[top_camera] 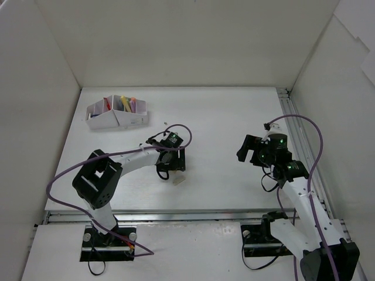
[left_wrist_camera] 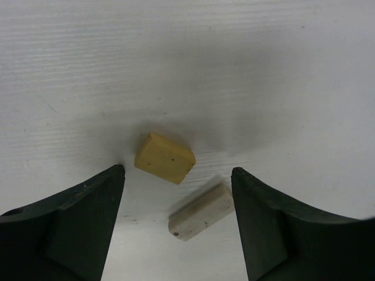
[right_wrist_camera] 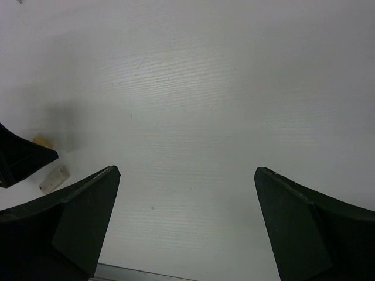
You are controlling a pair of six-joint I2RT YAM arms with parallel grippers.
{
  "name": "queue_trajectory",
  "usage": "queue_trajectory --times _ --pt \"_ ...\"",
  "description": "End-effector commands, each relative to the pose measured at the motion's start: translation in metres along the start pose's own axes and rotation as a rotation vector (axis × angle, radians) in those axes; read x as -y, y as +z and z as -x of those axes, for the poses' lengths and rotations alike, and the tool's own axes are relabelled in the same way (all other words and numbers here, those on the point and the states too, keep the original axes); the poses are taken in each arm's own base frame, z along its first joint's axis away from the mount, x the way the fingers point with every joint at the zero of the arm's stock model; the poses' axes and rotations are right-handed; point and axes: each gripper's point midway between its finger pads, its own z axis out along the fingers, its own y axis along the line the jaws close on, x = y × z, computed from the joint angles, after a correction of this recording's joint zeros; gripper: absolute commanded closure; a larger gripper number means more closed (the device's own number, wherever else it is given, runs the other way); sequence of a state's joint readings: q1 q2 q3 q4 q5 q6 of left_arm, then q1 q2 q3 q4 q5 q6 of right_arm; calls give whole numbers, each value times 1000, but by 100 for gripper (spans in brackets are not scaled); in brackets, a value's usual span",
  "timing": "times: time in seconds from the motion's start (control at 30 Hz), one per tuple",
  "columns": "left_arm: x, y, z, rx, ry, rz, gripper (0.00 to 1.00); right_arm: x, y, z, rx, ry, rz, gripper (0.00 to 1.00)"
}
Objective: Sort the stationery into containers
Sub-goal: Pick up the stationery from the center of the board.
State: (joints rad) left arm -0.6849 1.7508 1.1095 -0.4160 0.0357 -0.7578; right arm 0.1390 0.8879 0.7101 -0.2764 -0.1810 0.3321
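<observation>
Bench (top_camera: pixel 222 117) spreads white under both my claws. The organizer box (top_camera: pixel 115 114), coloured markers (top_camera: pixel 126 102) inside, sits well ahead and left of my left claw (left_wrist_camera: pixel 177 171). That claw is open, its jaws flanking a tan eraser (left_wrist_camera: pixel 164 158) and a paler eraser (left_wrist_camera: pixel 201 211), touching neither. My right claw (right_wrist_camera: pixel 186 171) gapes wide, with both erasers well to its left.

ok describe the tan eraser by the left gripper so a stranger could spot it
On the white table, look between the open fingers of the left gripper. Two small blocks lie there, apart. It is the yellow-tan eraser, squarer than the longer off-white eraser beside it.
</observation>
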Motion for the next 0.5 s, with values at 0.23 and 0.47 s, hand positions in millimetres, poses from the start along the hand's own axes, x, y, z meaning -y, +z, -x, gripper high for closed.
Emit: queue_trajectory --times 0.23,0.47 --pt "-2 -8 -1 25 -5 121 57 15 -3 8 42 -12 -75 2" --pt "-3 -2 8 54 13 169 54 15 -3 8 43 -16 -72 2"
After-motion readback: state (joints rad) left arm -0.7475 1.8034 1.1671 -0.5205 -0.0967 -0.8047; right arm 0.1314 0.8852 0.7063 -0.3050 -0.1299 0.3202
